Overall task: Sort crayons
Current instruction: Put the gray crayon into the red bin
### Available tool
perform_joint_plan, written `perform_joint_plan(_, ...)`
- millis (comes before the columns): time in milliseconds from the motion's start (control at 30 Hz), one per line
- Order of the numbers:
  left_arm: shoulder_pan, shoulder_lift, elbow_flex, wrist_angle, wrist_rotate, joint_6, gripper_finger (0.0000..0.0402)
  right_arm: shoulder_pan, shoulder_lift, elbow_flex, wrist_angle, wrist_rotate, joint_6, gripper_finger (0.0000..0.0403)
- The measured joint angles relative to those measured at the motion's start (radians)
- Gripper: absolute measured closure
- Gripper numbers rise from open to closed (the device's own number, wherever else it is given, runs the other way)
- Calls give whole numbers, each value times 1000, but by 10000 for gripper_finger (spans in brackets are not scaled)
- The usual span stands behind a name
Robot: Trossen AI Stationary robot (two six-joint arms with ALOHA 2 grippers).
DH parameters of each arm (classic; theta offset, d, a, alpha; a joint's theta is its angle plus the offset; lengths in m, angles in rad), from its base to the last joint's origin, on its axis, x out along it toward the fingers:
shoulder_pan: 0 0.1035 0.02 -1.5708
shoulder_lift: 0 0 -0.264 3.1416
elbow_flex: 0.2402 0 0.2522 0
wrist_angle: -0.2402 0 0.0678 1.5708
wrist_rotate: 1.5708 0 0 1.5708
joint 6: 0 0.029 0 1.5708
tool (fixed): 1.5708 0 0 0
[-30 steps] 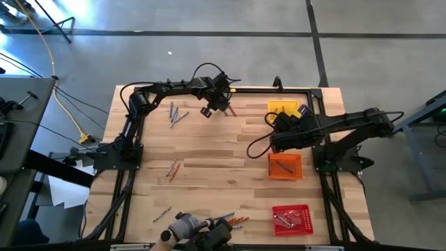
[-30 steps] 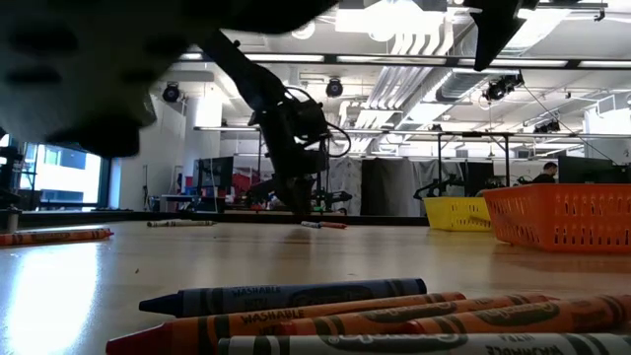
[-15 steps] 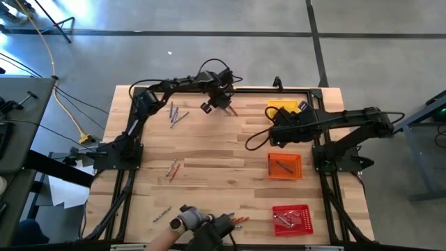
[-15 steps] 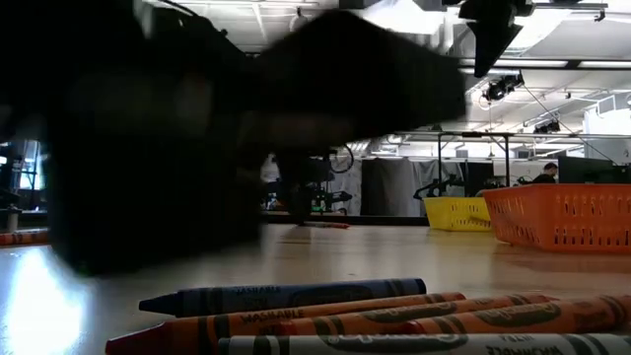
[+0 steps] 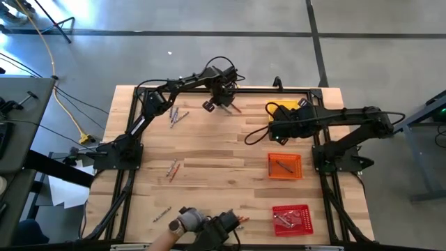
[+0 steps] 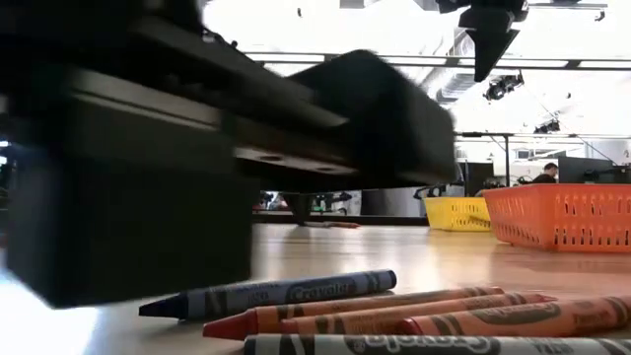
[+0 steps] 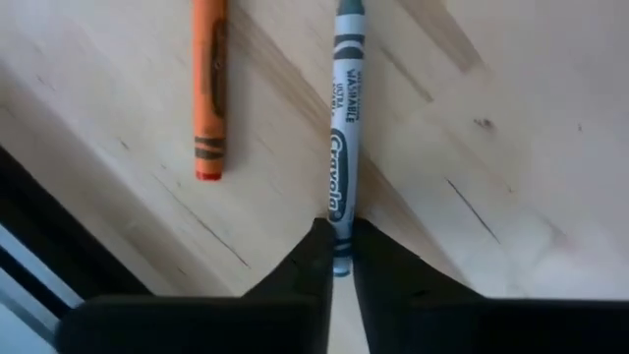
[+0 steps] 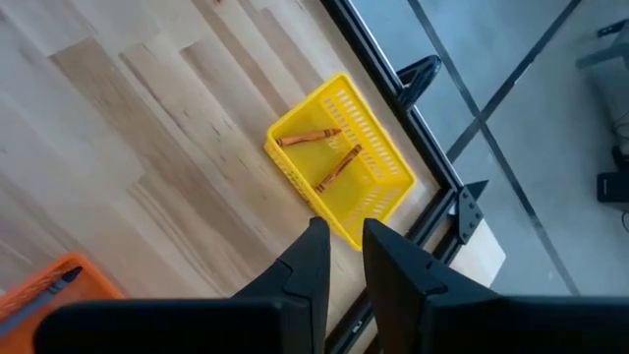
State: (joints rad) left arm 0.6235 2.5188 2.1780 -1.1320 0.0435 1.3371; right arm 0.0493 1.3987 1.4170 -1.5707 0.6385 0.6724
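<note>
Two arms work over a wooden table (image 5: 209,150). The left tool (image 7: 334,258), seen in the upper middle of the high view (image 5: 221,100), is closed on the end of a grey crayon (image 7: 343,147) lying flat on the wood; its fingers (image 7: 313,258) pinch the stick from both sides. An orange crayon (image 7: 209,88) lies just beside the grey one, apart from it, nearly parallel.

The right tool (image 8: 339,258) hangs in the right middle of the high view (image 5: 281,124), above the yellow tray (image 8: 344,162). Its fingers stand a little apart with nothing between them. Two orange crayons (image 8: 324,155) lie inside the yellow tray.

Trays, right side of the high view, top to bottom: yellow, partly hidden under the right arm; orange tray (image 5: 286,166) with one dark crayon in it; red tray (image 5: 292,219) holding a few sticks.

Loose crayons on the table, high view: a small group at upper left (image 5: 175,115); a pair at left of centre (image 5: 172,168); one near the lower left (image 5: 162,213).

A person's hand (image 5: 182,226), wearing a watch, reaches in at the bottom edge of the high view beside a few more crayons (image 5: 241,220). In the low view a blue crayon (image 6: 271,293) and several orange ones (image 6: 394,308) lie in the foreground, under a large dark blurred shape.
</note>
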Motion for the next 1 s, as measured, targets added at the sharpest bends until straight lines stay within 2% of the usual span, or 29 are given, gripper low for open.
perform_joint_plan(67,1,1,0,-11,1,-51,396,-2,0,0,0,0,0,345)
perform_joint_plan(367,-3,-22,-7,-63,63,-259,400,-1,0,0,0,0,0,345)
perform_joint_plan(700,-26,-155,-8,-162,301,-394,401,-1,0,0,0,0,6,345)
perform_joint_plan(867,-59,-239,-9,-262,473,-429,401,14,-2,0,0,6,8,345)
perform_joint_plan(1000,-113,-337,-105,-275,555,-411,401,49,-31,-14,1,8,42,345)
